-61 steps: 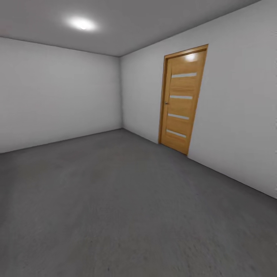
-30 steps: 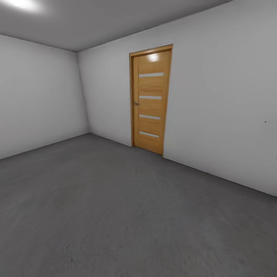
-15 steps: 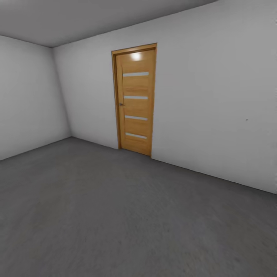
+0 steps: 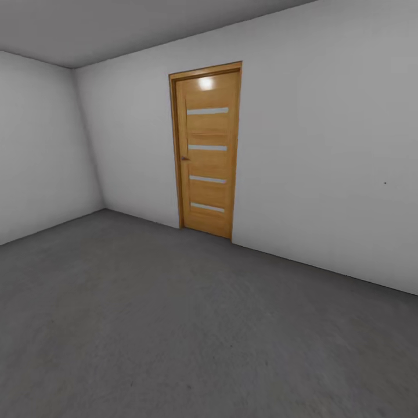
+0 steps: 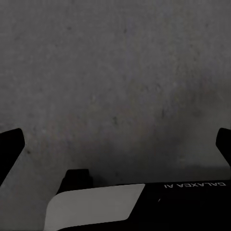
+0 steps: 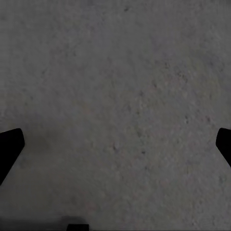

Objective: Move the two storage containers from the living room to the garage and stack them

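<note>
Head view showed you a bare room, the garage: white walls (image 4: 325,145), a light wooden door (image 4: 207,150) shut in the far wall, and the floor (image 4: 174,325), dark grey and rough. You saw no orange-red storage containers anywhere in these pictures, so you could not tell which way they lay from your fingers, how their long sides ran, or which arm was nearer to them. You could not say how they looked from here either. My guess was that they waited somewhere else, maybe past that door, and that your next move was to drive, not to reach.

Your left gripper (image 5: 115,144) pointed down at the grey floor. Its two dark fingertips (image 5: 10,144) sat far apart at the edges of the left wrist view, spread wide, with nothing between them. Your right gripper (image 6: 115,144) was the same: fingertips (image 6: 9,147) wide apart over the speckled floor, holding nothing.

Both hands were free to grab a bin once you found one.
</note>
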